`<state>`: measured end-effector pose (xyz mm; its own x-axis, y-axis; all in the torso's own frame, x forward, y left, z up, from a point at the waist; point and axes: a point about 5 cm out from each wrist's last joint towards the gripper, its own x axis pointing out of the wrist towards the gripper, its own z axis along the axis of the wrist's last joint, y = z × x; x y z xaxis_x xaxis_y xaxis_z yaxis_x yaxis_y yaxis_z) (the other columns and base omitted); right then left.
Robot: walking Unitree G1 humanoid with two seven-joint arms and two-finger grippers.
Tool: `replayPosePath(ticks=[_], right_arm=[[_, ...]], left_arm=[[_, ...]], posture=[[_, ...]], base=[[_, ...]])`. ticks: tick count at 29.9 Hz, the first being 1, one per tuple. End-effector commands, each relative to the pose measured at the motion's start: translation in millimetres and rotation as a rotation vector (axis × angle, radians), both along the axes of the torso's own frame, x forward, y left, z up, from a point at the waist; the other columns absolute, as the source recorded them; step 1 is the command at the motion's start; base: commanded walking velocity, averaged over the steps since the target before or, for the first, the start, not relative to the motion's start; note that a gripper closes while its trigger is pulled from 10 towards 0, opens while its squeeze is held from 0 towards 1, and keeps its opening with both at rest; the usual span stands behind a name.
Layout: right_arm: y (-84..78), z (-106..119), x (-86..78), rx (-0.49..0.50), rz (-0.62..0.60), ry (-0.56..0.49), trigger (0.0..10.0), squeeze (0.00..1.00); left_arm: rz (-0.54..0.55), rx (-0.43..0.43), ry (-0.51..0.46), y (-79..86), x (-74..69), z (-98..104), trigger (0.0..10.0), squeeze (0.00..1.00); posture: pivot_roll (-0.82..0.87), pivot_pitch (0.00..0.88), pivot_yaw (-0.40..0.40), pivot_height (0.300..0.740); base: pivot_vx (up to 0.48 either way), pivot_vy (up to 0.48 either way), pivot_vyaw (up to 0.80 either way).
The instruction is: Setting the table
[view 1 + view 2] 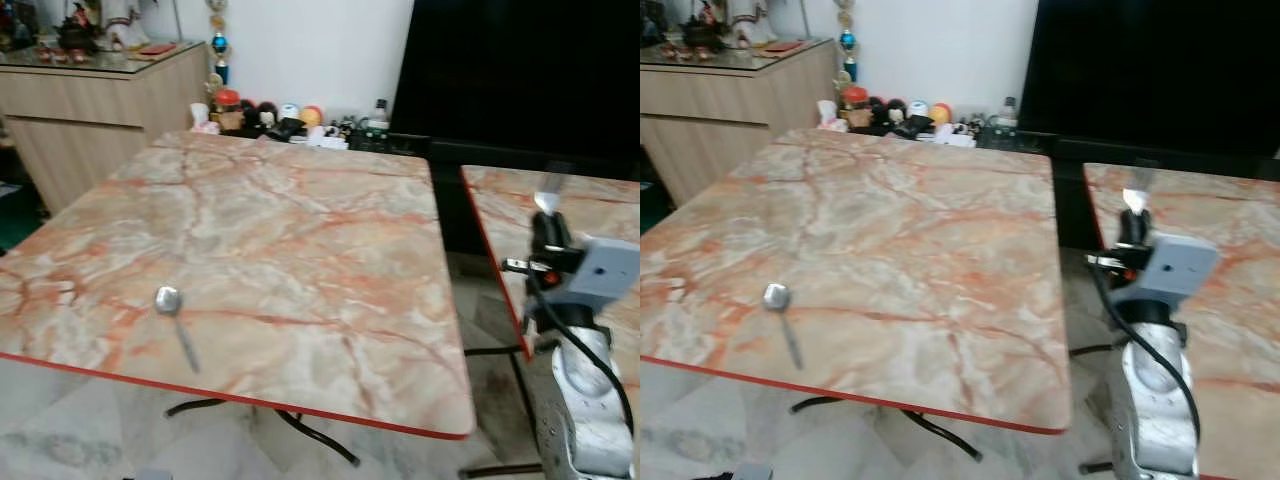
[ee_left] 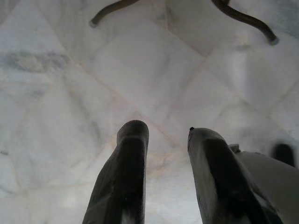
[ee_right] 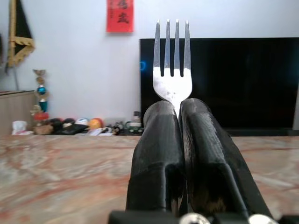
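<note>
Right gripper (image 3: 180, 109) is clamping a fork (image 3: 172, 70) between its two black fingers, pads pressed together on the handle just below the head. The fork is nearly level, tilted slightly up, four tines pointing forward, sticking out past the fingertips. In the head views this gripper is sitting raised over the left part of the second of two marble-topped tables, beside the near table's (image 1: 300, 230) right edge.

Left gripper (image 2: 166, 140) is hanging low with its fingers apart, nothing between them, pointing down at pale floor tiles (image 2: 154, 79).

Count: one fork, in the right gripper. One spoon (image 1: 172, 318), lying flat near the front left edge of the near table, bowl away from the robot, well apart from the fork. Two tables.

Writing: a red hanging (image 3: 120, 15) on the wall is carrying dark characters; too blurred to read. Small ornaments (image 1: 270, 115) are sitting beyond the near table's far edge, next to a dark screen (image 1: 520, 75).
</note>
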<state>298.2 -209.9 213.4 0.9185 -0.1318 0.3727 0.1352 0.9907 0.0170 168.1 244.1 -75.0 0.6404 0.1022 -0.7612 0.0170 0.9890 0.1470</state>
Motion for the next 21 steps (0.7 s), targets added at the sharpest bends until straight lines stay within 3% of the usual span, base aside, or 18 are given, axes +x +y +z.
replayPosePath(ticks=[1, 21], right_arm=[[-6.7, 4.6, -1.7, -0.007, -0.025, -0.018, 10.0, 0.0], [-10.7, 5.8, -1.8, -0.014, -0.048, -0.013, 10.0, 0.0]], left_arm=[[-0.015, -0.012, 0.006, -4.7, 0.0, -1.4, 10.0, 0.0], [-0.023, -0.012, 0.009, -4.5, 0.8, -1.1, 10.0, 0.0]], posture=[[-0.08, 0.0, -0.005, 0.74], [-0.1, 0.0, -0.002, 0.74]], base=[[0.0, -0.454, 0.0], [0.0, -0.452, 0.0]])
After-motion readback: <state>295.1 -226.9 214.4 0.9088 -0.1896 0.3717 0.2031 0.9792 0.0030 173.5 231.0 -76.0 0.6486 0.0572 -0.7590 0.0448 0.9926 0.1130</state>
